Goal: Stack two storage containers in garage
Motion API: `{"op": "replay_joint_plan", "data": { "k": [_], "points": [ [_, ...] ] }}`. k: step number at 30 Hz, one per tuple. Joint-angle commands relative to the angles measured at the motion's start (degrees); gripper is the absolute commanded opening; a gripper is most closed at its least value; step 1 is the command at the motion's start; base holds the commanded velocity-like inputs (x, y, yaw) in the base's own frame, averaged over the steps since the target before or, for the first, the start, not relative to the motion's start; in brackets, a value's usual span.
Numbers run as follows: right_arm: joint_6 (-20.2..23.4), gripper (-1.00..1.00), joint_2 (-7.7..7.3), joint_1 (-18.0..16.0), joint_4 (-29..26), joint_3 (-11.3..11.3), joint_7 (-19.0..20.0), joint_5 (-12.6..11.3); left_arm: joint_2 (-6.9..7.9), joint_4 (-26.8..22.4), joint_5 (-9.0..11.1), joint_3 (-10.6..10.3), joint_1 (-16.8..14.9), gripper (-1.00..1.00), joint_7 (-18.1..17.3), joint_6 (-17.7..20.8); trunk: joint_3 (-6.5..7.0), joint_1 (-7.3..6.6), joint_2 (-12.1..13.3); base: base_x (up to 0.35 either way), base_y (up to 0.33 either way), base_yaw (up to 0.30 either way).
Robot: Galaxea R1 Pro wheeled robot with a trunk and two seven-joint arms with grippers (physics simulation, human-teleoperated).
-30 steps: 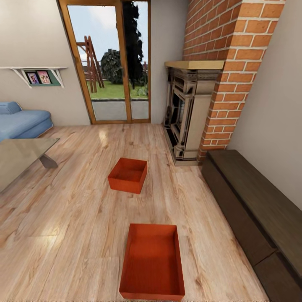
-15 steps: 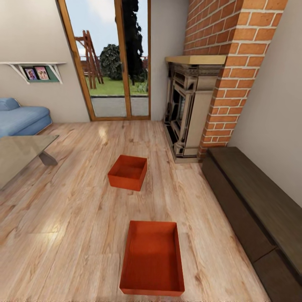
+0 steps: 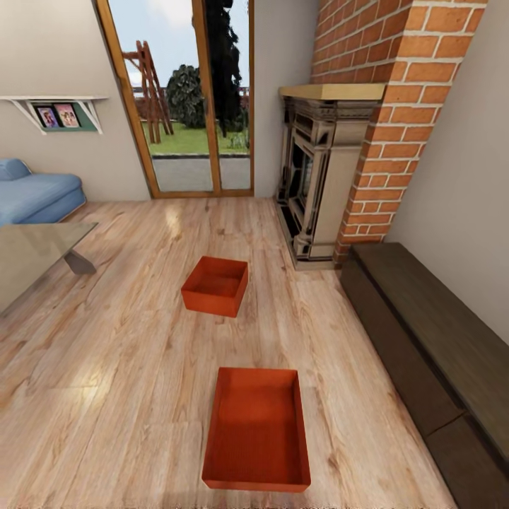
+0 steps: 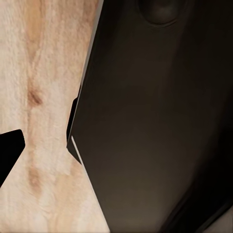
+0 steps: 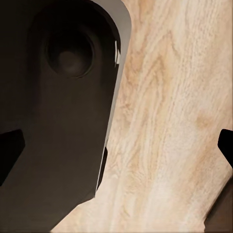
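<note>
Two orange-red rectangular open-top storage containers rest on the light wood-plank flooring (image 3: 106, 367) of the living room: the nearer container (image 3: 257, 429) and the farther container (image 3: 215, 285), well apart. Dark robot bodywork (image 4: 160, 121) blocks much of both wrist views. Each tool appears open and empty.

smooth matte black robot body panel (image 4: 160, 121), rounded dark housing with a circular dimple (image 5: 68, 53), thin pale grey edge trim, black fingertips (image 5: 9, 150)
</note>
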Motion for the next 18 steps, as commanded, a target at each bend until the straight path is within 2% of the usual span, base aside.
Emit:
{"op": "replay_joint_plan", "data": {
  "k": [1, 18],
  "points": [
    [-0.27, 1.0, -0.02, -0.06, 0.16, 0.4, -0.08, 0.34, -0.01, 0.01, 0.21, 0.11, -0.02, 1.0, 0.06, -0.13, -0.13, 0.0, -0.02, 0.0, 0.0, 0.0],
    [-0.13, 1.0, 0.26, -0.06, -0.08, 0.27, -0.08, 0.13, -0.01, 0.01, 0.21, 0.11, -0.02, 1.0, 0.06, -0.11, -1.69, 0.0, -0.02, 0.0, 0.0, 0.0]
  ]
}}
